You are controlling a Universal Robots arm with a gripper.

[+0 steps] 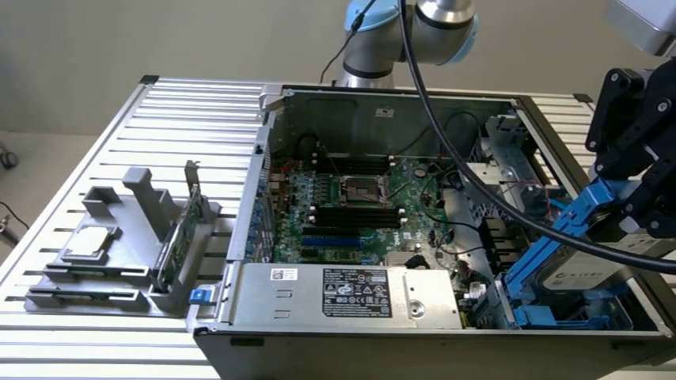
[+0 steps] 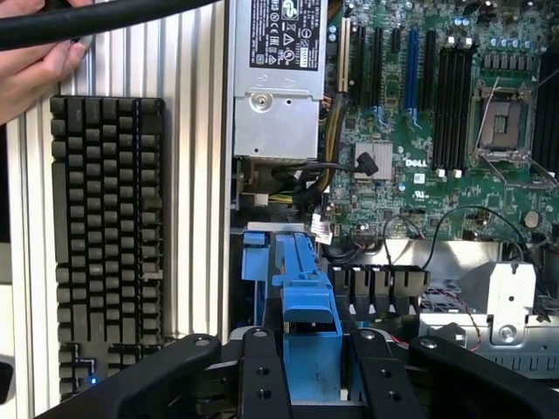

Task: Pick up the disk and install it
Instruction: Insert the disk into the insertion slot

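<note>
The disk [image 1: 579, 274], silver-grey with a white label and blue carrier rails, hangs tilted over the drive bay at the open computer case's [image 1: 277, 127] corner, at the exterior view's lower right. My black gripper [image 1: 632, 207] is opening around its upper blue rail. In the wrist view the blue rail of the disk [image 2: 307, 288] sits between the two black fingers [image 2: 262, 371] of my gripper [image 2: 316, 358], above the bay's metal frame.
The case holds a green motherboard [image 1: 349, 198] and a silver power supply [image 1: 349, 294]. A grey holder [image 1: 116, 253] with a small silver chip and a green card stands at the exterior view's left. A black keyboard [image 2: 105, 236] lies beside the case, and a hand [image 2: 35, 70] holds a black cable.
</note>
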